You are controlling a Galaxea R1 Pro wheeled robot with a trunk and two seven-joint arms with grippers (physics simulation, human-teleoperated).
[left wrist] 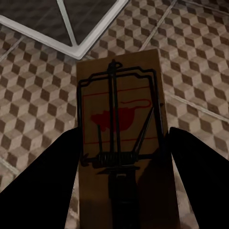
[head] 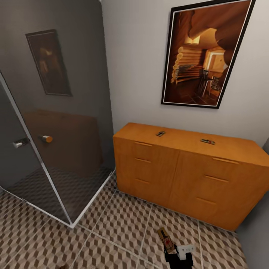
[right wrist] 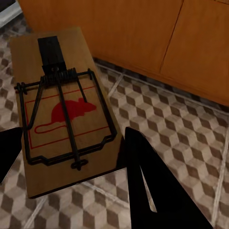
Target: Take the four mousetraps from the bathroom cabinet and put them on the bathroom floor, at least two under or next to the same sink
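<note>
Left gripper [left wrist: 124, 131]: jaws apart by the width of a board and clamped on it; one dark finger [left wrist: 43, 186] lies along each long edge
Left-held mousetrap [left wrist: 119, 95]: brown board with black wire and a red mouse print, face up towards the wrist camera; it hangs above the bathroom floor [left wrist: 200, 62], with the white corner of the shower frame [left wrist: 81, 45] beyond its far end
Right gripper [right wrist: 75, 131]: jaws likewise spread to board width and gripping; a black finger [right wrist: 152, 181] presses one long side, and the other finger sits at the opposite edge
Right-held mousetrap [right wrist: 67, 109]: same board, wire and red print; held over the floor tiles, close before the cabinet [right wrist: 143, 33] front
Trap at the head view's lower edge [head: 166, 239]: one board above the tiles, in a dark gripper; which arm it is I cannot tell
Mousetraps on the cabinet top: two, well apart; one [head: 160, 133] towards the shower end, one [head: 207, 141] nearer the middle
Mousetraps counted: four; two held, two on the cabinet top
Cabinet handles: six slim bars counted in the head view
Shower glass [head: 56, 112]: one enclosure, a little apart from the cabinet's end; two round knobs [head: 46, 138]
Framed picture [head: 207, 56]: one, on the wall above the cabinet
</note>
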